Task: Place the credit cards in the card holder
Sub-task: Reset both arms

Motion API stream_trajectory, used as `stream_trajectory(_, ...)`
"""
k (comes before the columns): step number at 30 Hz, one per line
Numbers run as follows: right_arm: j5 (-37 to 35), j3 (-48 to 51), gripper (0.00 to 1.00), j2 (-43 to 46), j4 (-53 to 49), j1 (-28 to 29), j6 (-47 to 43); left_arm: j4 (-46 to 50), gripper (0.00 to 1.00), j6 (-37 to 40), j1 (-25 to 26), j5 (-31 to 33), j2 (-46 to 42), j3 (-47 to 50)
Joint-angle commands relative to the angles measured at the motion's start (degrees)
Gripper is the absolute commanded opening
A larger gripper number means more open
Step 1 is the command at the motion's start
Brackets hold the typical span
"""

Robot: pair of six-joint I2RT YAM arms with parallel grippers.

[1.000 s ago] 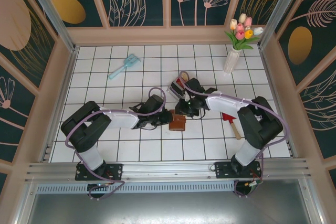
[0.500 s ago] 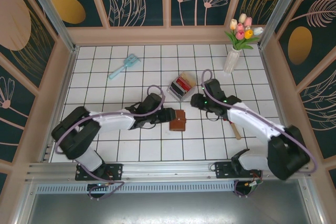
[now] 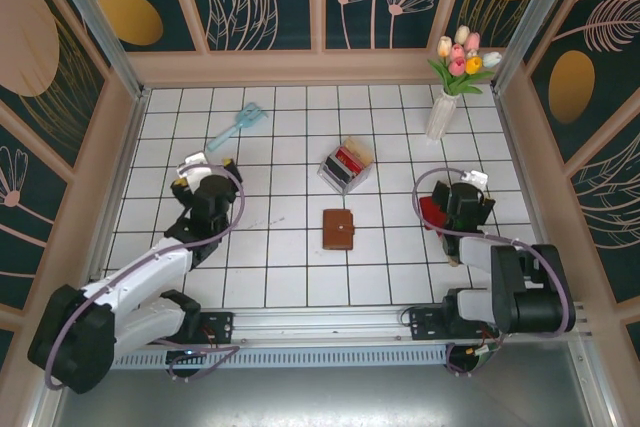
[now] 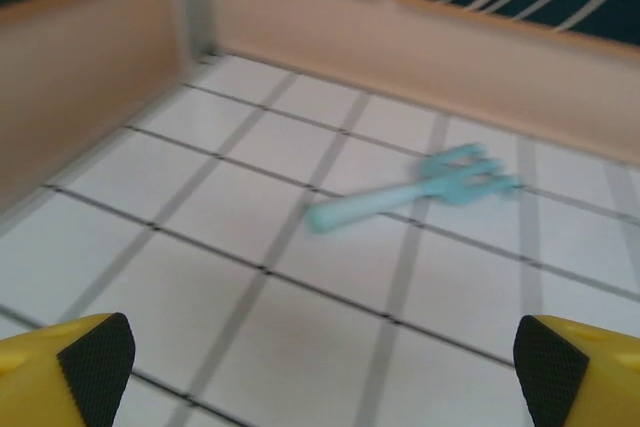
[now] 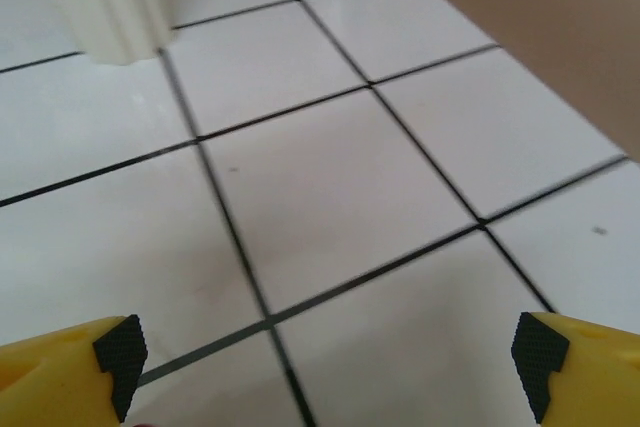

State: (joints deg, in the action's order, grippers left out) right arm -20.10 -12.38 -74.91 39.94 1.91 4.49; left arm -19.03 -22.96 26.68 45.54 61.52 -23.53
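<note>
Counter (image 3: 280, 277): white tiled, boxed in by low walls (image 3: 135, 137) at left, back and right. Left end effector (image 3: 200, 169) sits near the left wall, right end effector (image 3: 468, 187) near the right wall, both well apart from the task items. Left wrist view: left end effector (image 4: 322, 372) spread wide, nothing between the fingers. Right wrist view: right end effector (image 5: 330, 362) likewise spread wide and empty. Clear tray (image 3: 330, 175) mid-counter, with the credit cards (image 3: 347, 160) standing in it, red and black ones visible. Card holder (image 3: 338, 229) lies flat just in front of the tray, apparently closed; cannot tell whether any card is inside. Judgement: cards in the tray remain to be moved, and the holder likely needs opening first. Room: open tiles on both sides of the holder, so either arm has a free approach. Watch the vase (image 3: 441, 112) at back right, the red scoop (image 3: 432, 212) beside the right arm and the blue fork (image 3: 238, 127) at back left.
</note>
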Motion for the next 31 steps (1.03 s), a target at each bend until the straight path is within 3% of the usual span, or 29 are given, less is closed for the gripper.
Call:
stream_trajectory(1, 10.7, -1.4, 0.97, -4.1, 21.1, -1.1, -4.8, -9.9, 0.99, 9.4, -4.6, 6.3, 3.4, 0.8)
stream_trajectory(2, 13.7, -3.7, 0.95, -6.2, 20.1, -1.5, -4.4, -11.1, 0.99, 11.1, -5.8, 4.3, 5.1, 0.1)
stream_trajectory(4, 17.8, -2.9, 0.94, -11.9, 28.3, -1.6, -5.2, -19.2, 0.99, 16.5, -6.6, 3.9, 8.7, 1.2)
stream_trajectory(6, 21.6, -0.7, 0.94, -11.9, 30.9, -3.6, -4.1, -28.5, 0.99, 19.4, -8.4, 1.6, 12.9, 3.5)
stream_trajectory(7, 23.3, 1.6, 0.94, -13.9, 37.7, -3.1, -5.4, -31.8, 0.99, 20.1, -9.5, -1.1, 15.0, 4.4)
stream_trajectory(13, 17.0, -0.5, 0.99, -13.3, 32.1, -3.1, -3.0, -50.7, 0.99, 28.1, -12.2, -11.6, 23.7, 6.9)
stream_trajectory(16, 16.7, -0.5, 0.99, -13.4, 32.4, -2.8, -3.2, -49.8, 0.99, 24.5, -15.9, -17.0, 23.2, 7.8)
stream_trajectory(20, 16.9, -0.5, 0.99, -13.4, 32.3, -2.8, -3.3, -63.5, 0.99, 19.5, -22.3, -28.2, 25.0, 15.3)
stream_trajectory(21, 16.9, -0.6, 0.99, -13.4, 32.2, -2.9, -3.3, -68.5, 0.99, 20.1, -22.4, -27.9, 27.8, 15.4)
stream_trajectory(23, 16.9, -0.6, 0.99, -13.4, 32.2, -2.9, -3.3, -53.9, 0.99, 18.5, -23.1, -28.5, 25.0, 10.5)
stream_trajectory(24, 16.9, -0.6, 0.99, -13.4, 32.1, -2.9, -3.2, -57.6, 0.99, 17.8, -24.4, -30.0, 26.4, 11.0)
stream_trajectory(31, 17.8, -0.7, 0.99, -13.4, 32.0, -3.1, -3.3, -56.2, 0.99, 17.2, -24.7, -29.1, 25.6, 11.2)
